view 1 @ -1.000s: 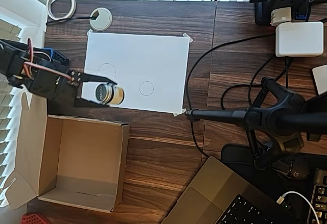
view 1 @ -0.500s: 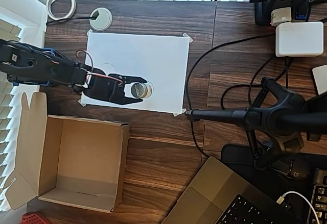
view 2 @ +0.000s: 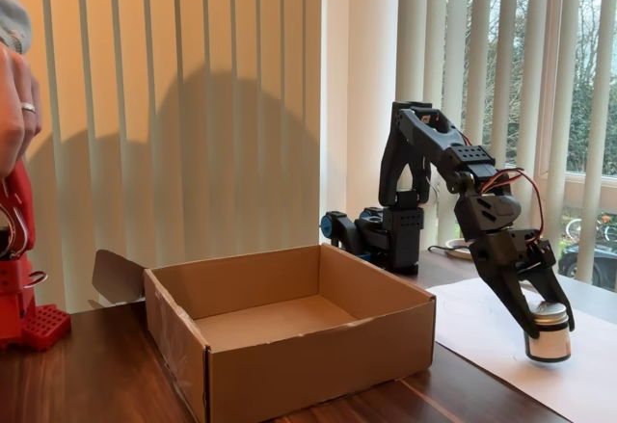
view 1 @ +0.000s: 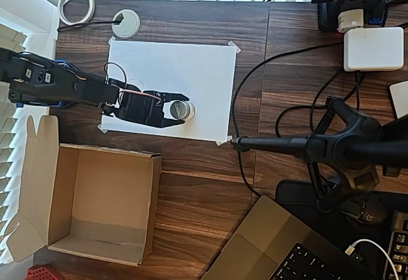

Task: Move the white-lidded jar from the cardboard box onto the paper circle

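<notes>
Gripper (view 1: 180,109) clamps white-lidded jar (view 1: 181,110) upright on paper sheet (view 1: 191,69).

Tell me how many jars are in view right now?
1. The white-lidded jar stands on the white paper sheet, between the fingers of the gripper. The cardboard box holds no jar.

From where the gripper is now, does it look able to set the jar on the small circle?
Probably yes. The gripper has the jar between its jaws on the paper, about where the small circle is drawn, though the jar hides the outline. In the fixed view the jar looks at or just above the sheet.
</notes>
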Robot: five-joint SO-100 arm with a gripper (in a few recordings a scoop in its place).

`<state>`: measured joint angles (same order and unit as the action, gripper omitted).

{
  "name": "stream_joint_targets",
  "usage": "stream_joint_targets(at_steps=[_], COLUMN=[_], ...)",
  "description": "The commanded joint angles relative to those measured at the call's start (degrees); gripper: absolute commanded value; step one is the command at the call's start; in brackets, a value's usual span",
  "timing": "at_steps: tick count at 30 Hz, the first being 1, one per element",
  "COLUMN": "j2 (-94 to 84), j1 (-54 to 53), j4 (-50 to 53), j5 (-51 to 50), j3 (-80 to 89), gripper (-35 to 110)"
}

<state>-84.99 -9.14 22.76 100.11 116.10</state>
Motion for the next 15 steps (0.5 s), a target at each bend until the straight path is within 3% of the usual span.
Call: stream_joint_targets(at_steps=[1, 15], j2=[-7.1, -8.2], j1=[-1.0, -0.6], j4=[-1.4, -1.2], j5=[1.6, 1.5], j3=[0.8, 2.4], gripper=[0, 0])
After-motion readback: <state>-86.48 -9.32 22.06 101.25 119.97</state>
